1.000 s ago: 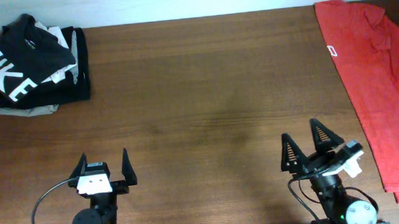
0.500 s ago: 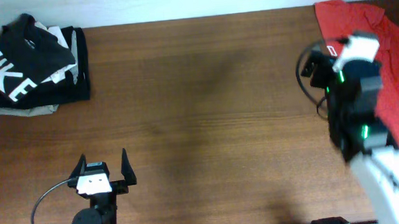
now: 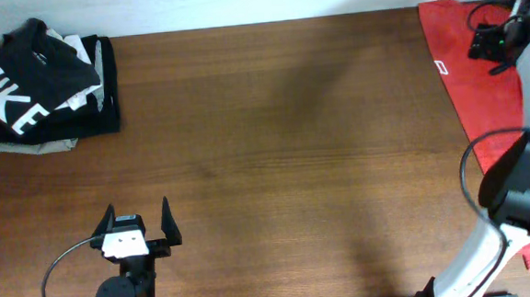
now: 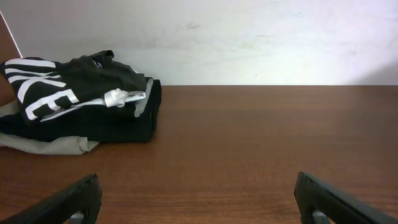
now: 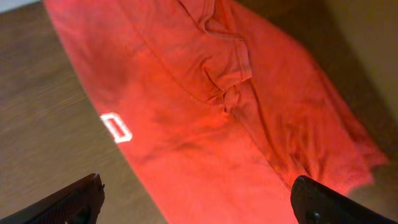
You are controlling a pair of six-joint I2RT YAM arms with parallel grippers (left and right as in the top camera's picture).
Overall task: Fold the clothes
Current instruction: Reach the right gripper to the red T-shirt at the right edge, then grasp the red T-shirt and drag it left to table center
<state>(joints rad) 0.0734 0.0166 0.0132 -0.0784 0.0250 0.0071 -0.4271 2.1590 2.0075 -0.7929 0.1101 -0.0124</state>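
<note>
The clothes, a red-orange T-shirt (image 3: 485, 98) with a small white logo (image 3: 441, 67), lie spread along the table's right edge. In the right wrist view the T-shirt (image 5: 211, 124) covers about half the frame, wrinkled around the collar, with its logo (image 5: 116, 127) near the left hem. My right gripper (image 3: 487, 43) hangs open above the shirt's far end, apart from the cloth, with nothing between its fingers (image 5: 73, 202). My left gripper (image 3: 139, 226) stands open near the front left, far from the shirt, over bare wood (image 4: 199, 208).
A pile of folded garments (image 3: 40, 88), a black one with big white letters on top of grey and white ones, sits at the back left corner and also shows as the pile (image 4: 81, 93) ahead of the left gripper. A pale wall (image 4: 249, 37) bounds the far edge.
My right arm has swung from the front right of the table up to the far right corner, over the T-shirt. The left arm has not moved.
</note>
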